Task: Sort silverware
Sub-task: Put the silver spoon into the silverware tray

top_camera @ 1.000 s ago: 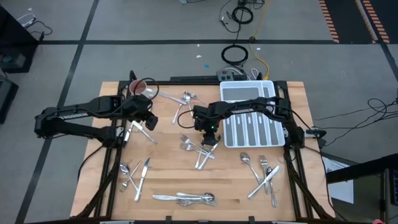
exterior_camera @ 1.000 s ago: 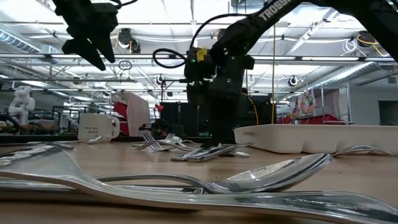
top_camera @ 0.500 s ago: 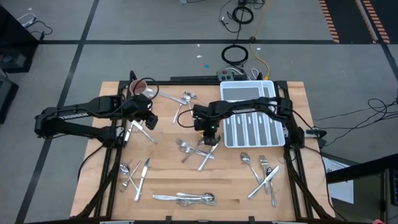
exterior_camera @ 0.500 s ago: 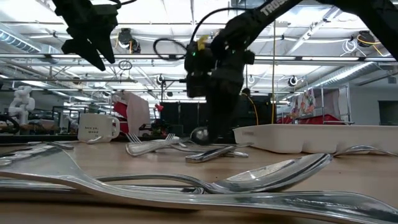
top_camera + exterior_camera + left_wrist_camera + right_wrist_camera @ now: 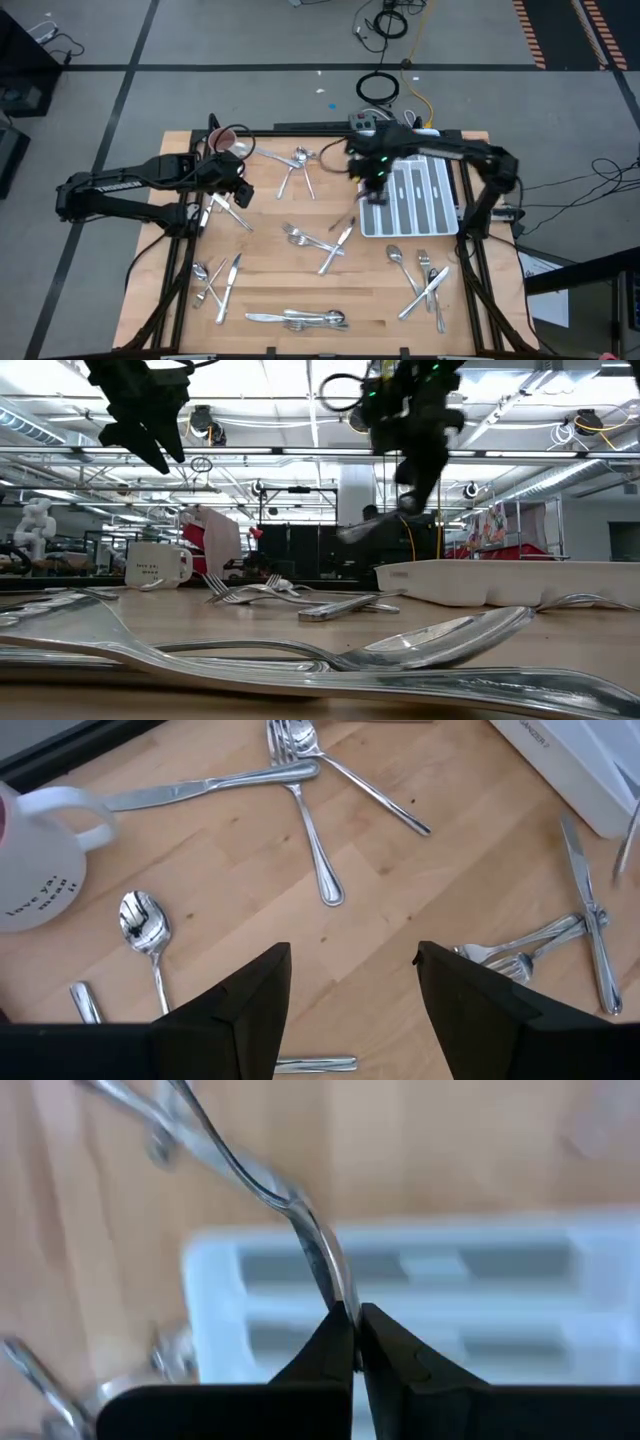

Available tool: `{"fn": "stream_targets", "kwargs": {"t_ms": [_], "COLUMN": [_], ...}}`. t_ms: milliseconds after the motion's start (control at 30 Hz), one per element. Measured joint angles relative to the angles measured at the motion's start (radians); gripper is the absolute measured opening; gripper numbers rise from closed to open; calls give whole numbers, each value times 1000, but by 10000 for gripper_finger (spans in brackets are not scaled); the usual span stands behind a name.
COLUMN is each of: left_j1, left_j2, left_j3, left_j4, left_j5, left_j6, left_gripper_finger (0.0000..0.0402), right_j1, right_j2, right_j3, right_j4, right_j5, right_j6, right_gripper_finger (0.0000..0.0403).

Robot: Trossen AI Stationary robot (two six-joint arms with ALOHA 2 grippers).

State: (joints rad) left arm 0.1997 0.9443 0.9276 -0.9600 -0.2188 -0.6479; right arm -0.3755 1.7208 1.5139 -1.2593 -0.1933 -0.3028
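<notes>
My right gripper [image 5: 352,1342] has its two fingers [image 5: 325,1350] pressed together on the end of one piece of silverware, a spoon [image 5: 318,1260], and the rest of the piece sticks out beyond the tips. A second ago this gripper was low over the heap of forks and knives [image 5: 318,243] in the middle of the table [image 5: 270,290], with the fingers half apart. Now it has closed, lifted, and swung over to the near-left edge of the white tray [image 5: 408,195]. In the low view the spoon [image 5: 362,531] hangs in the air well above the wood, just beside the tray wall [image 5: 470,582].

I judge that the pick is done and the carry is nearly finished. What is left for this piece is to bring it over the correct compartment and let go. The piece is held only at its end, so it may turn or slip when I lower it.

My left gripper [image 5: 352,988] waits with the fingers apart and empty, hovering near the mug [image 5: 232,142], as it did before. The other silverware lies spread over the table: by the mug, along the front edge, and below the tray.
</notes>
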Motion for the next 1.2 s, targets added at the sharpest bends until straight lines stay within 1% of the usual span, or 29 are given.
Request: {"fn": "stream_targets", "kwargs": {"t_ms": [133, 200, 233, 300, 367, 467, 533, 633, 733, 933, 1033, 1200], "left_j1": [0, 0, 0, 0, 0, 0, 0, 0, 0, 0, 0, 0], "left_j2": [0, 0, 0, 1, 2, 6, 9, 17, 28, 64, 85, 114], "left_j3": [0, 0, 0, 0, 0, 0, 0, 0, 0, 0, 0, 0], "left_j4": [0, 0, 0, 1, 1, 0, 1, 1, 0, 0, 0, 1], "left_j5": [-13, -26, -29, -38, -47, -48, -48, -48, -47, -41, -38, -37], "left_j6": [0, 0, 0, 0, -1, -1, -1, -2, -2, -2, -2, -2], "left_gripper_finger": [223, 223, 223, 223, 223, 223, 223, 223, 223, 223, 223, 223], "right_j1": [-89, -143, -168, -209, -243, -275, -299, -329, -333, -330, -330, -322], "right_j2": [-89, -106, -108, -110, -112, -109, -105, -107, -106, -107, -107, -106], "right_j3": [1, 1, 1, -2, -5, -5, -5, -5, -5, -18, -73, -216], "right_j4": [-198, -295, -317, -311, -309, -312, -310, -313, -311, -311, -309, -311], "right_j5": [136, 175, 193, 225, 223, 298, 331, 334, 333, 320, 318, 321], "right_j6": [-69, -96, -106, -126, -167, -225, -294, -416, -505, -621, -634, -646], "right_gripper_finger": [1, 1, 1, 1, 1, 0, 0, 0, 0, 0, 0, 0]}}
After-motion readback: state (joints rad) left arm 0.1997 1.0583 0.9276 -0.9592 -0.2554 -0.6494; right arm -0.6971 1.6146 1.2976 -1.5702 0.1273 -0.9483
